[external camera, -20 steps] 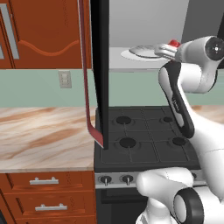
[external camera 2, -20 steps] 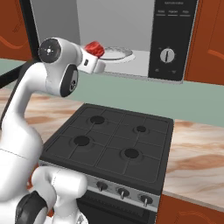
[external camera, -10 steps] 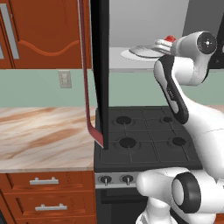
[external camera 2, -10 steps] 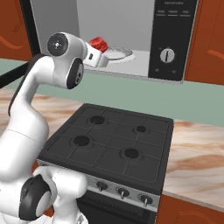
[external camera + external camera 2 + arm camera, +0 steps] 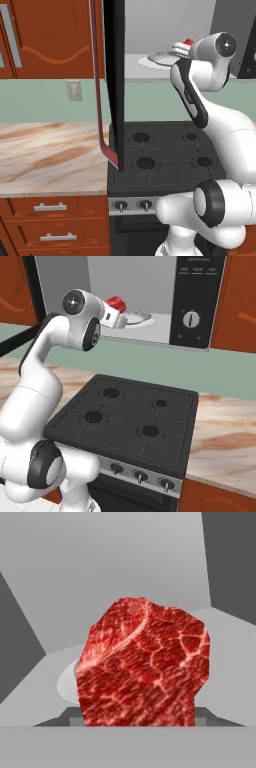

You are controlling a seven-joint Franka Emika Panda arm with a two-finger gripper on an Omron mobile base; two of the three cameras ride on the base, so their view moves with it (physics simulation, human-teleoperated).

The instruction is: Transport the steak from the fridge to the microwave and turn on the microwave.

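The microwave (image 5: 195, 286) stands open above the stove, its light grey inside showing the round plate (image 5: 139, 318). Its dark door (image 5: 114, 75) with the red-brown bar handle (image 5: 98, 95) swings out to the left. My gripper (image 5: 119, 310) is shut on the steak (image 5: 117, 304), a red marbled lump held at the mouth of the cavity, just above the plate's near-left edge. From the left base view the steak (image 5: 188, 42) peeks out above the hand, beside the plate (image 5: 159, 60). In the hand view the steak (image 5: 145, 667) hides the fingertips, with the plate (image 5: 67, 684) behind it.
A black four-burner stove (image 5: 125, 416) lies below the microwave. The control panel with its round knob (image 5: 191, 319) is at the microwave's right. Marble counters (image 5: 50, 155) flank the stove, red-brown cabinets (image 5: 45, 30) hang around, and a wall outlet (image 5: 74, 90) sits left.
The hand has carried the steak up and forward, from in front of the opening to over the near edge of the plate. The door and stove have not moved.
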